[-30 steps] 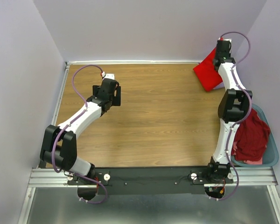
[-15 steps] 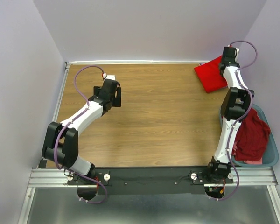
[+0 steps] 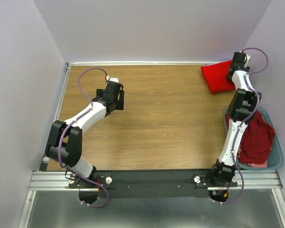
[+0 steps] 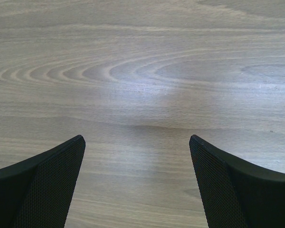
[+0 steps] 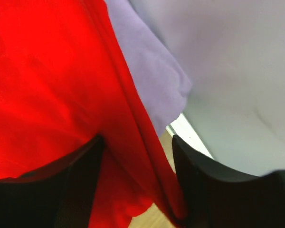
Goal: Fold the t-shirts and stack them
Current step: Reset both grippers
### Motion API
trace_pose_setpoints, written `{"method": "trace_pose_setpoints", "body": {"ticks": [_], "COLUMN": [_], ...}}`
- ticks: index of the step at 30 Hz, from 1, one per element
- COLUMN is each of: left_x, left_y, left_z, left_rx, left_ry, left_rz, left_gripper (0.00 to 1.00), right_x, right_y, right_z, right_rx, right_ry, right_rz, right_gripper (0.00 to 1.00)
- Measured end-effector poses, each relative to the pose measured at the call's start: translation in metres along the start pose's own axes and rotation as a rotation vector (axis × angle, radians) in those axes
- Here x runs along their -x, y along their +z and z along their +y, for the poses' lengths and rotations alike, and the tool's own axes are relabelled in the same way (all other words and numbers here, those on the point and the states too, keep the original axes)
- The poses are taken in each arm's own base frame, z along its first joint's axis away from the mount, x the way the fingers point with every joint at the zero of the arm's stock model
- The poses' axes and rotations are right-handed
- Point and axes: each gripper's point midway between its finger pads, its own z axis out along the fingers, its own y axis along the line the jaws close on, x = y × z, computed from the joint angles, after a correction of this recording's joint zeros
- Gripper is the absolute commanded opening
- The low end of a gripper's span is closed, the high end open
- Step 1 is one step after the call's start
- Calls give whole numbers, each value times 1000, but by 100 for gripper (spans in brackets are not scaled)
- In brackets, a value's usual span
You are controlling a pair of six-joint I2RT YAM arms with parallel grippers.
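The bright red t-shirt [image 3: 217, 77] lies folded in the table's far right corner. Under it lies a pale lavender t-shirt [image 5: 147, 66], showing beside the red one [image 5: 47, 85] in the right wrist view. My right gripper [image 3: 238, 61] [image 5: 137, 140] stands at the red shirt's far right edge, jaws apart, with a fold of red cloth lying loose between them. Darker maroon t-shirts [image 3: 254, 137] are heaped in the basket. My left gripper [image 3: 115, 95] [image 4: 137, 142] hovers wide open over bare wood on the left, with nothing between its fingers.
A teal-blue plastic basket [image 3: 277, 159] stands at the table's right edge beside the right arm. Lavender walls [image 5: 237, 71] close the table at the back and sides, right by the right gripper. The wooden tabletop [image 3: 166, 118] stretches between the arms.
My right gripper has swung right and down toward the table with the red shirt's edge, and its jaws have opened. The red shirt now lies flatter. The left arm has barely shifted.
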Motion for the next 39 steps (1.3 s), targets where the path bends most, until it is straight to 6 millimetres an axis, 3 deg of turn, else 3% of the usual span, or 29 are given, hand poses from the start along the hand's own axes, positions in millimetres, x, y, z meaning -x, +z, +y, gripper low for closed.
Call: {"method": "trace_pose_setpoints", "body": {"ticks": [1,3,4,8,14,18,22,27,28,30,34,36,39], "left_x": [1,3,3,5,28,51,70,83,85,89,83,78,63], "left_y": [0,-1,-1,-2,-24,-48,-80,-131,-139,-173,-230,-252,-257], "left_z": [0,0,0,0,4,9,18,37,40,53,84,96,102], "left_rx": [0,-1,-1,-2,-20,-41,-67,-102,-108,-131,-157,-167,-173], "left_ry": [-1,-3,-4,-8,-47,-94,-156,-252,-265,-317,-411,-455,-486], "left_rz": [-1,-5,-7,-10,-93,-188,-302,-449,-471,-573,-758,-838,-880], "left_gripper": [98,98,98,98,98,98,98,98,98,98,98,98,98], "right_x": [1,5,11,42,118,143,124,75,67,63,26,8,-15], "right_y": [-1,-4,-10,-43,-157,-242,-309,-381,-404,-439,-519,-544,-551], "right_z": [0,-2,-4,-15,-46,-64,-75,-93,-102,-110,-119,-130,-142], "right_rx": [-2,-4,-3,4,96,206,316,419,434,466,604,638,639], "right_ry": [5,11,20,68,197,274,311,360,381,414,424,434,443], "right_rz": [-2,-9,-20,-78,-273,-396,-439,-481,-513,-593,-748,-821,-874], "right_gripper": [78,79,96,100,100,100,100,100,100,100,100,100,100]}}
